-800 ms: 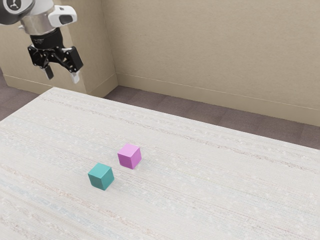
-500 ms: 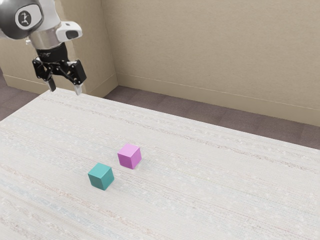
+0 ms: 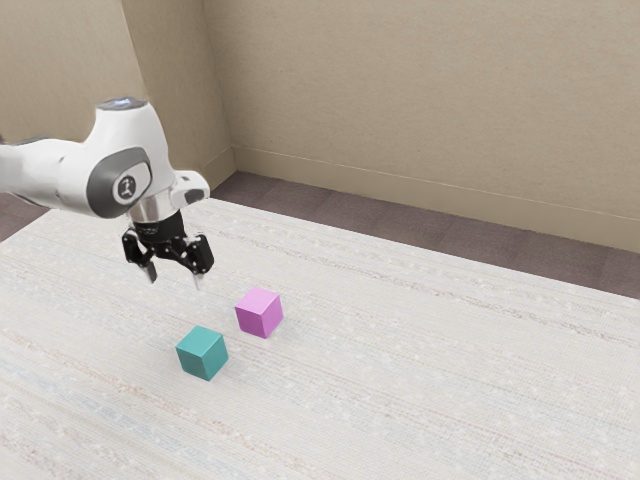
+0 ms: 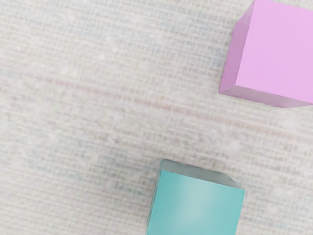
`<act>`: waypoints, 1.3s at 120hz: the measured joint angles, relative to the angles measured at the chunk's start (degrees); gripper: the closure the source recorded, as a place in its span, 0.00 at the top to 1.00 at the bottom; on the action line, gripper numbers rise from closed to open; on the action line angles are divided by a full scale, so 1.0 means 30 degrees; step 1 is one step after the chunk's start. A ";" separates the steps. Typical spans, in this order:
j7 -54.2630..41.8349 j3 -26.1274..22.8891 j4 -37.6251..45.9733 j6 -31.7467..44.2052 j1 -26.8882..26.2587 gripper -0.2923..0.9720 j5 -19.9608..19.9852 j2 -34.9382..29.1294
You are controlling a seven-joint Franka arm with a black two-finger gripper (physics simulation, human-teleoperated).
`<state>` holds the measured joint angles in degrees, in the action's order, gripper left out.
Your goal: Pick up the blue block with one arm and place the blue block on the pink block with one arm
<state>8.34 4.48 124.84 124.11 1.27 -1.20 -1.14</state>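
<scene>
My gripper has dropped from well above table to low over it, fingers apart, empty. Blue block, teal shade, sits on table near gripper, beside pink block, not touching. Approach nearly done; grasp not yet begun.

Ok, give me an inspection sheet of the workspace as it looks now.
Surface: pale table with a woven, cloth-like surface, flat.
Job's things: blue block, teal in shade, and pink block both rest on the table, close together but apart, not stacked.
Clutter: nothing seen.
Grippers: claw open, empty, hovering above the table, toward the exterior view's left of the blocks.
Cables: nothing seen.
Surroundings: beige walls, dark floor.
</scene>
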 joint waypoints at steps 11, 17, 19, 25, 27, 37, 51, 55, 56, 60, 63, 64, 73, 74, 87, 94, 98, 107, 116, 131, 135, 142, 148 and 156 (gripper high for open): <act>-0.0387 0.0000 0.0334 0.1394 -0.0006 0.77 0.0349 0.0673; -0.0706 0.0000 0.0584 0.2126 0.0000 0.77 0.0648 0.1092; -0.0831 0.0000 0.0637 0.2375 0.0010 0.77 0.0738 0.1249; -0.1201 -0.0001 0.0715 0.3029 0.0090 0.77 0.0946 0.1588; -0.1328 -0.0001 0.0726 0.3217 0.0135 0.77 0.0995 0.1683; -0.2012 0.0000 0.0738 0.4058 0.0477 0.77 0.1173 0.2101; -0.2867 0.0000 0.0722 0.4859 0.0671 0.77 0.1490 0.2820; -0.3082 -0.0008 0.0711 0.5037 0.0691 0.77 0.1610 0.3082; -0.3134 -0.0011 0.0710 0.5083 0.0693 0.77 0.1638 0.3137; -0.3336 -0.0027 0.0704 0.5254 0.0696 0.77 0.1765 0.3351; -0.3480 -0.0039 0.0702 0.5367 0.0692 0.77 0.1883 0.3490; -0.3527 -0.0042 0.0701 0.5402 0.0691 0.77 0.1920 0.3528; -0.3921 -0.0076 0.0699 0.5739 0.0693 0.77 0.2198 0.3872; -0.3962 -0.0078 0.0698 0.5778 0.0694 0.77 0.2224 0.3915; -0.4445 -0.0087 0.0678 0.6245 0.0692 0.77 0.2537 0.4447; -0.4672 -0.0095 0.0689 0.6464 0.0701 0.77 0.2706 0.4555; -0.4789 -0.0105 0.0752 0.6580 0.0676 0.77 0.2836 0.4517; -0.5007 -0.0114 0.1228 0.6782 0.0545 0.77 0.3198 0.4216; -0.5166 -0.0130 0.1848 0.6929 0.0342 0.77 0.3611 0.3704; -0.5305 -0.0145 0.2556 0.7093 0.0250 0.77 0.3940 0.3191; -0.5319 -0.0145 0.2828 0.7157 0.0248 0.77 0.3994 0.3033; -0.5340 -0.0145 0.3059 0.7249 0.0214 0.77 0.4062 0.2876; -0.5354 -0.0146 0.3147 0.7309 0.0126 0.77 0.4097 0.2826; -0.5346 -0.0164 0.3377 0.7370 0.0023 0.77 0.4121 0.2698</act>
<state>-7.70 3.99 134.97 146.22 1.34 11.17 6.95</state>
